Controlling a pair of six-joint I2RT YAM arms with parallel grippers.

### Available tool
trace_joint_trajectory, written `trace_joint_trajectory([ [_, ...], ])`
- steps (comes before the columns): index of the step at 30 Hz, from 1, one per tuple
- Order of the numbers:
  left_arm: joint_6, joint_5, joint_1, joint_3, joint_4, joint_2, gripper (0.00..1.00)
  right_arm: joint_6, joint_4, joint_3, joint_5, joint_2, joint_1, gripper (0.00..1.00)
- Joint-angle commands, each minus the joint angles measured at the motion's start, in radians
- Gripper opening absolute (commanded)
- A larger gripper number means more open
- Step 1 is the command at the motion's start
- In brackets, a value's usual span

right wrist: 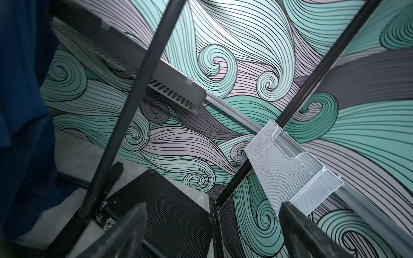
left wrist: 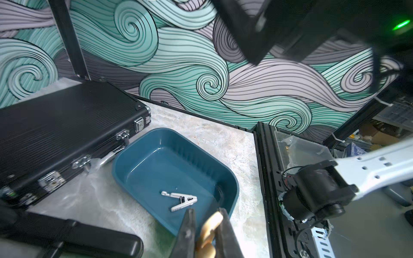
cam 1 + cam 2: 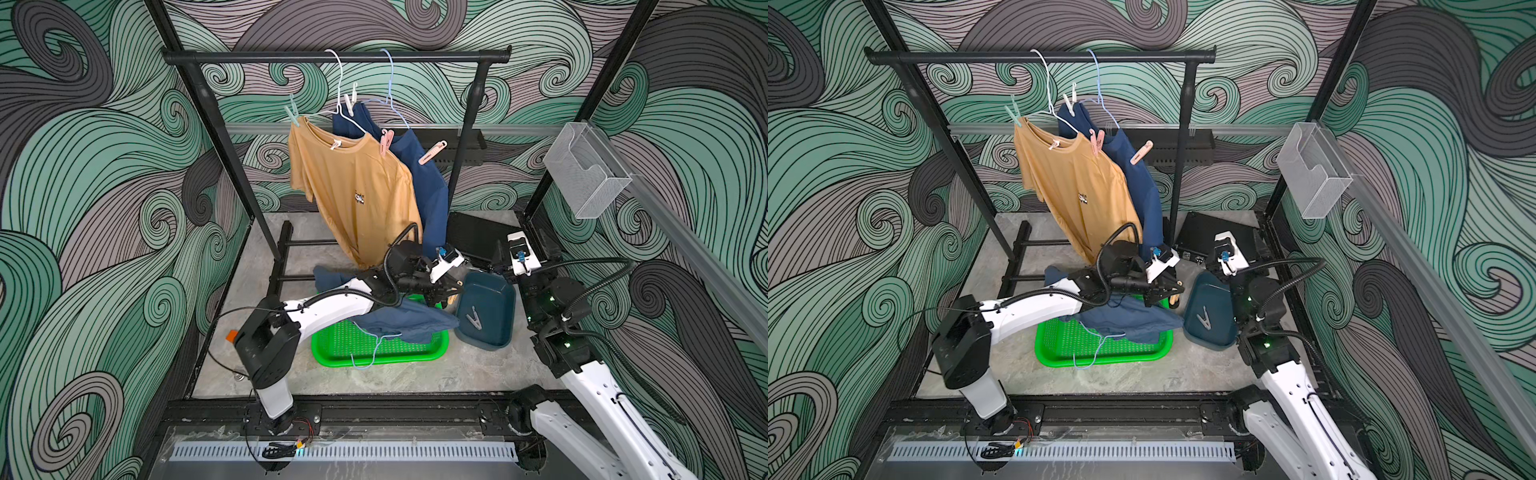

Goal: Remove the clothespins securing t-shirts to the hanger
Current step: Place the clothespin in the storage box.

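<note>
— What is given by the wrist views that is missed from above?

— In the left wrist view the left gripper (image 2: 206, 211) is seen clenched on a peach clothespin (image 2: 210, 225). A pale clothespin (image 2: 180, 199) is shown lying in the blue bin (image 2: 165, 165) just ahead of its tips. In the right wrist view the right gripper (image 1: 212, 205) is seen spread wide, with nothing between its fingers. A black case (image 1: 169, 214) and a mesh basket (image 1: 288, 176) are framed beyond it.

— And from above?

— Only in both top views is the hanging tan t-shirt shown.

— How is everything counted?

— Six clothespins are counted. Four are clipped along the hangers: mint clothespin (image 3: 293, 113), white clothespin (image 3: 351, 102), pink clothespin (image 3: 386, 142) and salmon clothespin (image 3: 432, 153). One is in the bin and one is gripped. Three t-shirts are counted. The tan t-shirt (image 3: 357, 187) and the navy t-shirt (image 3: 434, 191) are hung. The blue t-shirt (image 3: 411, 322) is draped over the green tray (image 3: 336, 345) just behind the left gripper.

— And the surroundings?

— A grey marbled tabletop (image 3: 415, 376) is enclosed by walls printed with green and grey swirls.
</note>
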Motion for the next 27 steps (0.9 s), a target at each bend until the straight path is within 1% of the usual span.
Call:
trace_joint_trajectory([
  [1,-0.028,-0.036,-0.019,0.103,0.011,0.098,0.00,0.105,0.003,0.027,-0.010,-0.014,-0.034,0.99],
  [5,-0.049,-0.071,-0.034,0.212,-0.008,0.224,0.00,0.125,-0.002,0.022,-0.013,-0.024,-0.064,0.99],
  [10,-0.024,-0.113,-0.070,0.361,-0.103,0.361,0.00,0.142,0.001,0.019,0.003,-0.032,-0.094,0.99],
  [14,-0.017,-0.178,-0.092,0.446,-0.157,0.432,0.00,0.158,0.009,0.015,0.011,-0.034,-0.112,0.99],
  [16,-0.017,-0.219,-0.096,0.504,-0.216,0.475,0.00,0.171,0.008,0.014,0.005,-0.032,-0.119,0.99],
  [18,-0.011,-0.214,-0.100,0.550,-0.258,0.512,0.00,0.179,0.008,0.014,-0.003,-0.032,-0.121,0.99],
  [20,0.001,-0.220,-0.109,0.598,-0.304,0.549,0.05,0.181,0.009,0.017,-0.005,-0.031,-0.124,0.99],
  [25,0.030,-0.257,-0.126,0.679,-0.385,0.626,0.07,0.179,0.014,0.024,-0.008,-0.026,-0.126,0.99],
  [27,0.034,-0.256,-0.128,0.693,-0.399,0.642,0.08,0.179,0.013,0.024,-0.013,-0.025,-0.127,0.99],
])
